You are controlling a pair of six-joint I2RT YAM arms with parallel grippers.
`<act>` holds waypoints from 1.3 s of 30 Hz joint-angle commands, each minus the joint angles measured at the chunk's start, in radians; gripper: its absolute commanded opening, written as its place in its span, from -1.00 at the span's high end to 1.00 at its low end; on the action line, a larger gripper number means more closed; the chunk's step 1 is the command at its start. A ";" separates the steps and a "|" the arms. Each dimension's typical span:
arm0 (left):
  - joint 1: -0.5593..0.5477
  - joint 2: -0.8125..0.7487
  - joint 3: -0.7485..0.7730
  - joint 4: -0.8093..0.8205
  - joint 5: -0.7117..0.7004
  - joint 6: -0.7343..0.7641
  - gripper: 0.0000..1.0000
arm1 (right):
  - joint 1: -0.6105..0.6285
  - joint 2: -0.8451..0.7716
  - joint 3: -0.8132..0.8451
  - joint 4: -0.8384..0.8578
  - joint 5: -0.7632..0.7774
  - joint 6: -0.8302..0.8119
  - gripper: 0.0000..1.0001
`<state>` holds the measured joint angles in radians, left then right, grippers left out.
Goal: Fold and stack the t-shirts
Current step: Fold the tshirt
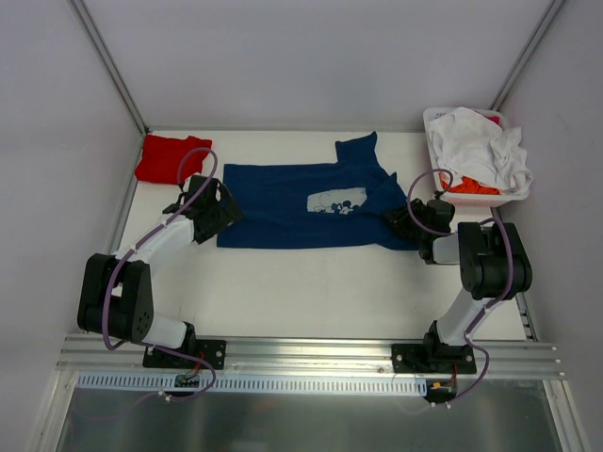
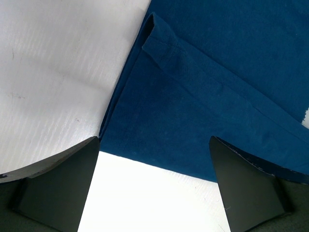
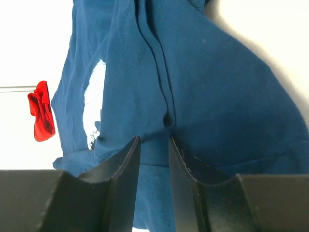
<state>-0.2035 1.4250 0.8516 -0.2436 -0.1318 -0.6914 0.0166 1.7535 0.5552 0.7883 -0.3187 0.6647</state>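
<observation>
Navy t-shirt (image 1: 283, 202) lies partly folded just left of the basket (image 1: 476, 199), its near side already turned over. The right gripper (image 3: 153, 140) sits part open at its basket-side edge. The left gripper (image 2: 154, 140) hangs wide open over the edge farthest from the basket, probably to grab it.

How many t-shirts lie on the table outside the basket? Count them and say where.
2: the navy t-shirt partly folded mid-table, the red t-shirt folded at the far left corner. Others may be hidden in the basket.
</observation>
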 commanded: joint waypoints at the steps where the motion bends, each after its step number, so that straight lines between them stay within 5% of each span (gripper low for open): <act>1: -0.010 -0.005 -0.005 0.001 -0.012 0.004 -0.98 | -0.006 0.014 -0.003 0.055 0.003 0.003 0.34; 15: -0.010 -0.018 -0.017 0.000 -0.025 0.012 -0.98 | -0.006 0.034 0.035 0.066 -0.006 0.010 0.98; 30: -0.019 -0.011 -0.020 0.000 -0.025 0.001 -0.98 | 0.023 -0.098 0.118 -0.061 -0.026 -0.060 0.99; 39: -0.030 -0.005 -0.017 0.000 -0.029 -0.005 -0.98 | 0.104 -0.028 0.284 -0.136 -0.023 -0.089 1.00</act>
<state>-0.2237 1.4250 0.8364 -0.2436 -0.1398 -0.6918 0.0978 1.7000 0.7696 0.6678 -0.3298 0.6052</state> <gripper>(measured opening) 0.990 0.008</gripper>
